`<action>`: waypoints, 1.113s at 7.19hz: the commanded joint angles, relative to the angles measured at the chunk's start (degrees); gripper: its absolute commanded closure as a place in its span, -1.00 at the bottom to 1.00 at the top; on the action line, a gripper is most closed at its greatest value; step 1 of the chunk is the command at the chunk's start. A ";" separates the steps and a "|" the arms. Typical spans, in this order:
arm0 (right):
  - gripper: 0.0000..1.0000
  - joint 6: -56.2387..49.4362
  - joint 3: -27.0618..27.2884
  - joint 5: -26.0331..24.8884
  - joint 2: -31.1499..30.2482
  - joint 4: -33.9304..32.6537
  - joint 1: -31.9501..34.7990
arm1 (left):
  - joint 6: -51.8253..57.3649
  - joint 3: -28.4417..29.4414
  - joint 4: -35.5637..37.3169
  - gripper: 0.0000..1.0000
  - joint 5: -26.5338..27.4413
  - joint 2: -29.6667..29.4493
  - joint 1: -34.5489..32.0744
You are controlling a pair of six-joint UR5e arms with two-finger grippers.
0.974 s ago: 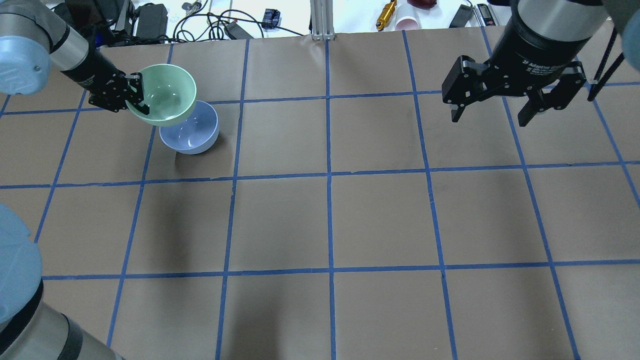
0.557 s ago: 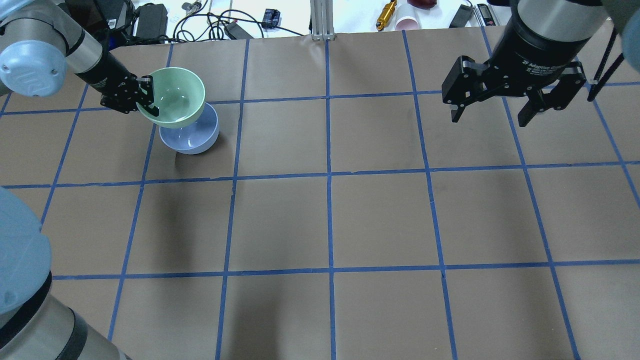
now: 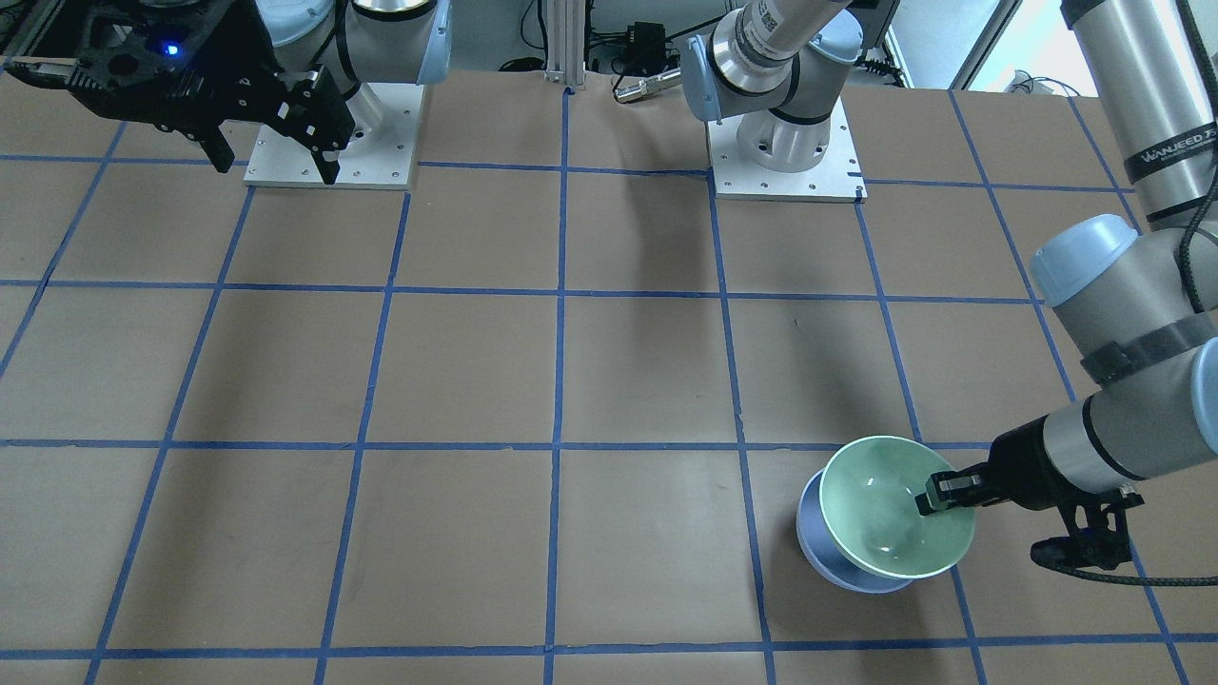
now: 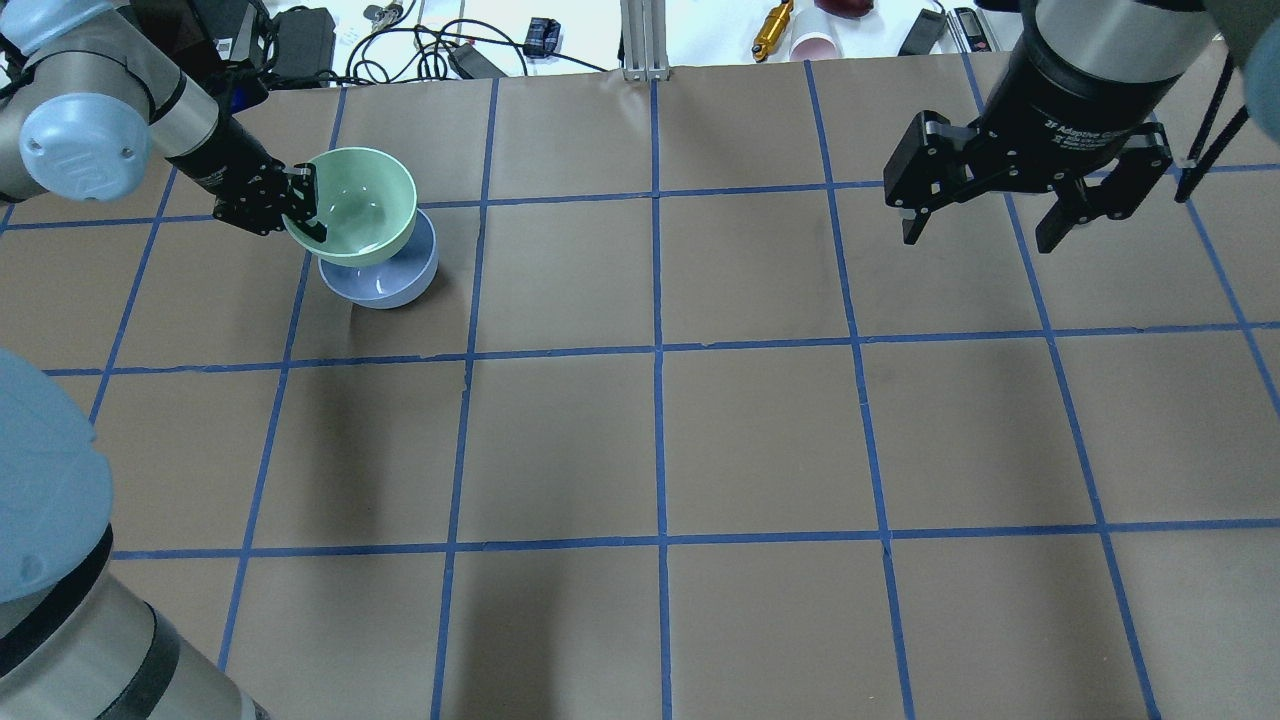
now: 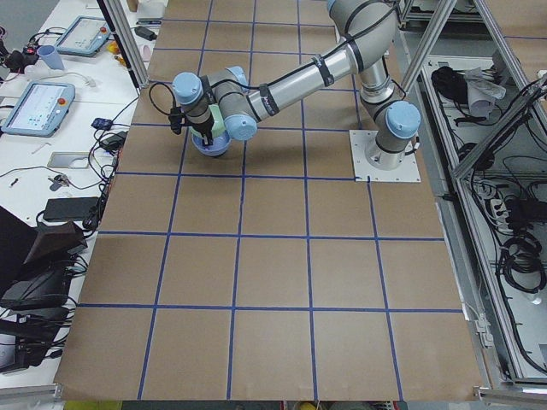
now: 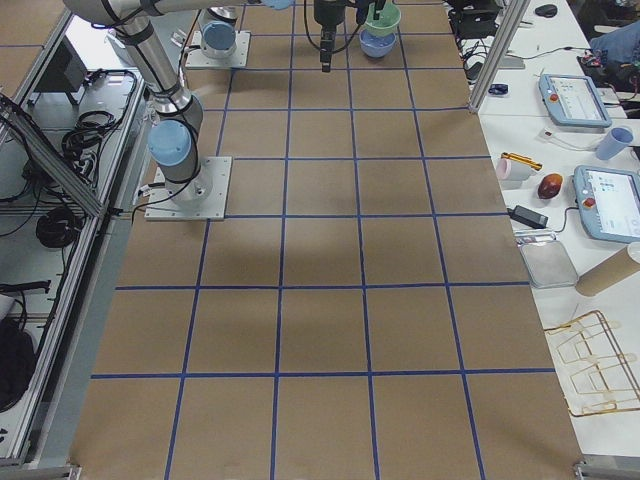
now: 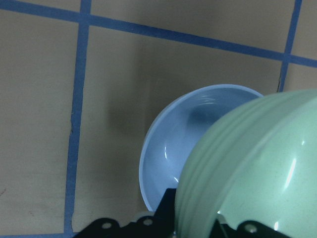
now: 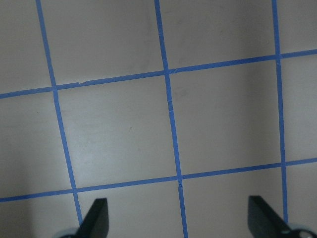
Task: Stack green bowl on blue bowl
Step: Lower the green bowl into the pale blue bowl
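Note:
The green bowl point(image 4: 358, 203) hangs upright by its left rim in my left gripper point(image 4: 302, 210), which is shut on it. It hovers over the blue bowl point(image 4: 390, 281), which rests on the table, and covers much of it. In the front view the green bowl point(image 3: 880, 509) overlaps the blue bowl point(image 3: 818, 550), and the left gripper point(image 3: 942, 495) pinches its rim. The left wrist view shows the green bowl's inside point(image 7: 252, 173) above the blue bowl point(image 7: 173, 148). My right gripper point(image 4: 985, 225) is open and empty, high over the far right of the table.
The brown table point(image 4: 660, 440) carries a blue tape grid. Cables, a pink cup point(image 4: 815, 45) and tools lie past the far edge. The two arm bases point(image 3: 785, 143) stand at the robot's side.
My left gripper has carried the green bowl to the right and lower, so that it covers more of the blue bowl. The right arm has not moved.

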 commanded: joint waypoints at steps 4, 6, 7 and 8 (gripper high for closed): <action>-1.00 0.00 -0.05 0.00 0.00 -0.01 0.00 | 1.22 -0.52 -0.01 0.65 0.16 -0.89 0.00; -1.00 0.00 -0.05 0.00 0.00 0.08 0.00 | 0.70 -0.52 -0.10 -1.00 0.07 -0.80 0.00; -1.00 0.00 0.03 0.00 0.00 -0.01 0.00 | 0.78 -0.52 -0.10 -1.00 0.42 -0.80 0.00; -1.00 0.00 0.03 0.00 0.00 -0.01 0.00 | 0.78 -0.08 -0.27 -1.00 0.51 -0.45 0.00</action>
